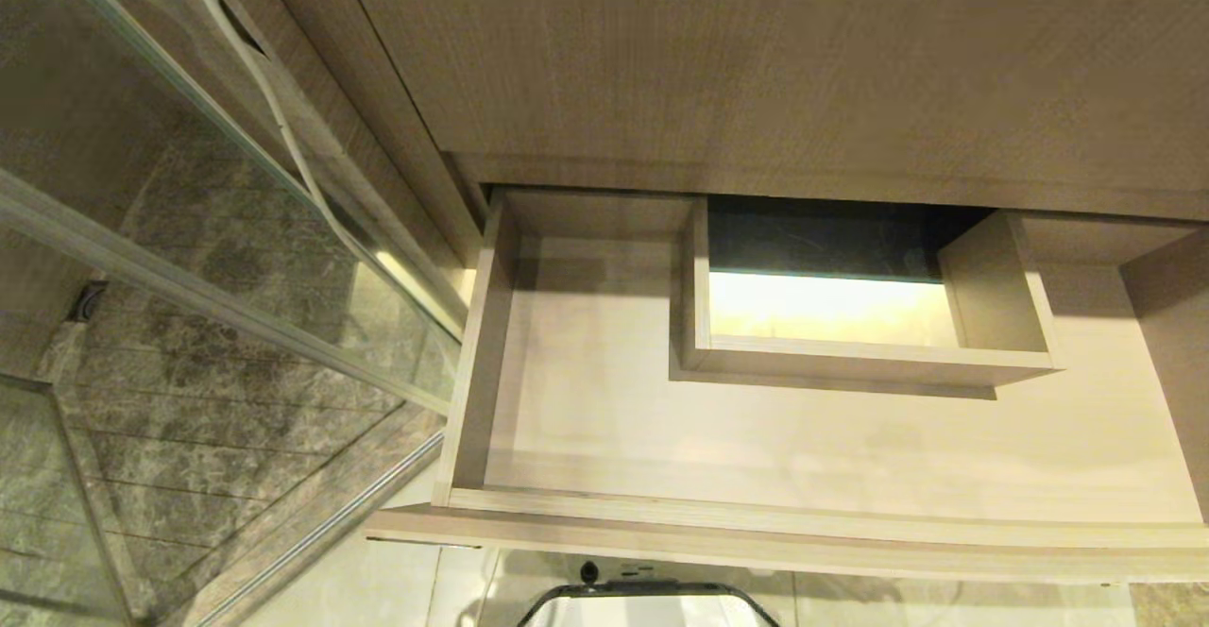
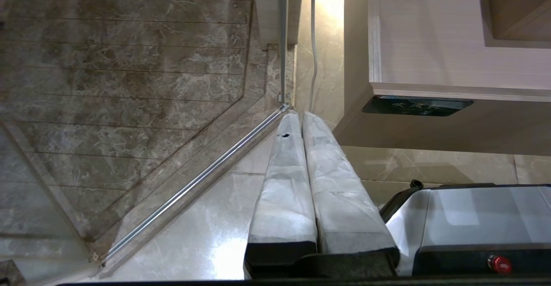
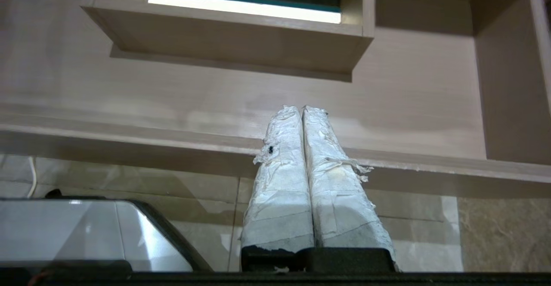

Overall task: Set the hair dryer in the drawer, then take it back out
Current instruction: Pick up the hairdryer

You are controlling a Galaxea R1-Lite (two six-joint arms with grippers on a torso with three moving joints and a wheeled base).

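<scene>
Right claw (image 3: 301,109) closed, empty, poised over open drawer (image 1: 803,448); left claw (image 2: 300,114) closed above floor. Hair dryer not visible anywhere. Risk: reaching blind, claw could strike drawer's cut-out wall (image 1: 850,363).

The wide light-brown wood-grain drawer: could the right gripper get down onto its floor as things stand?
Probably yes. The drawer stands pulled open with bare floor ahead of the shut right gripper, which is poised above its front edge; only the walled cut-out further back narrows the space.
</scene>
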